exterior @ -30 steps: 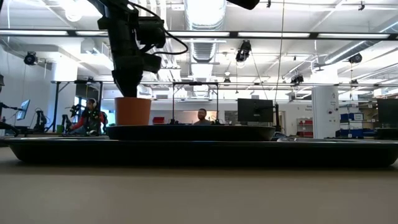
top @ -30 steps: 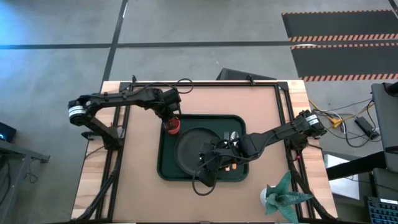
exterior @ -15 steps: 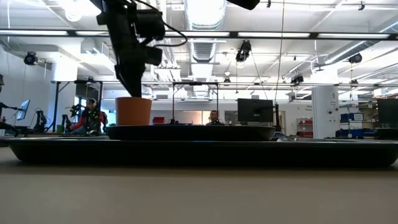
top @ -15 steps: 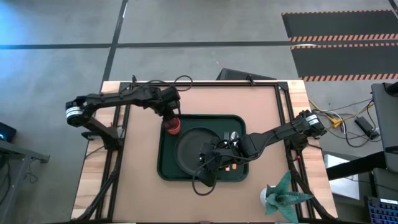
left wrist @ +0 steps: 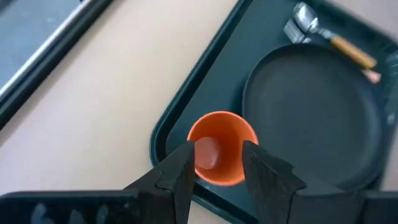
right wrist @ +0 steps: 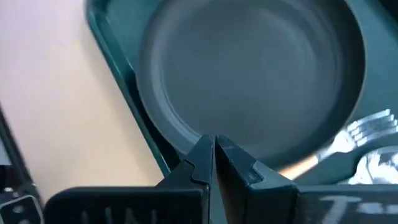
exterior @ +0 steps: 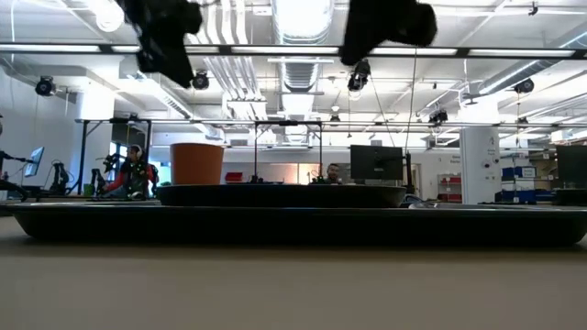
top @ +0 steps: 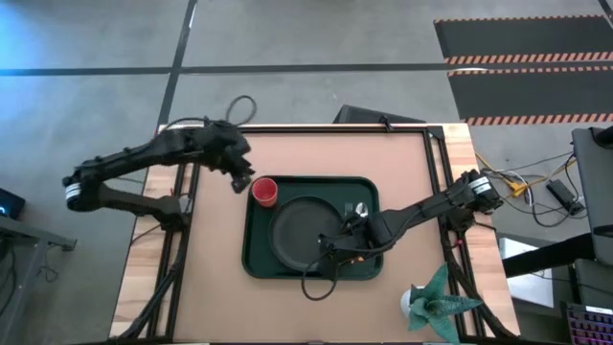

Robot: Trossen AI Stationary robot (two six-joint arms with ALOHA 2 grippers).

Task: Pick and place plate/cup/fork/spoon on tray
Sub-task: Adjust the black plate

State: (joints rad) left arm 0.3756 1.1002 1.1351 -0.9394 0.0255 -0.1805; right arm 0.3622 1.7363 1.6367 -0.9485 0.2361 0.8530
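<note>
The red cup (top: 264,191) stands upright in the far left corner of the green tray (top: 257,254). The dark plate (top: 306,230) lies in the tray's middle. The spoon (top: 361,208) and fork (right wrist: 357,134) lie on the tray beside the plate's right rim. My left gripper (top: 239,182) is open and raised left of the cup; in the left wrist view (left wrist: 217,152) the cup (left wrist: 219,155) shows below, between the fingers. My right gripper (right wrist: 214,146) is shut and hovers over the plate's near right rim (top: 330,257).
A green artificial plant (top: 436,302) stands at the table's near right corner. Black frame rails run along the table's left and right sides. Bare tabletop lies left of the tray (top: 206,249) and in front of it. People show in the room behind.
My left gripper has opened, let go of the cup, and risen away from it toward the table's left edge. The cup stays upright on the tray. My right gripper has sunk a little over the plate and tipped further downward, still shut.
</note>
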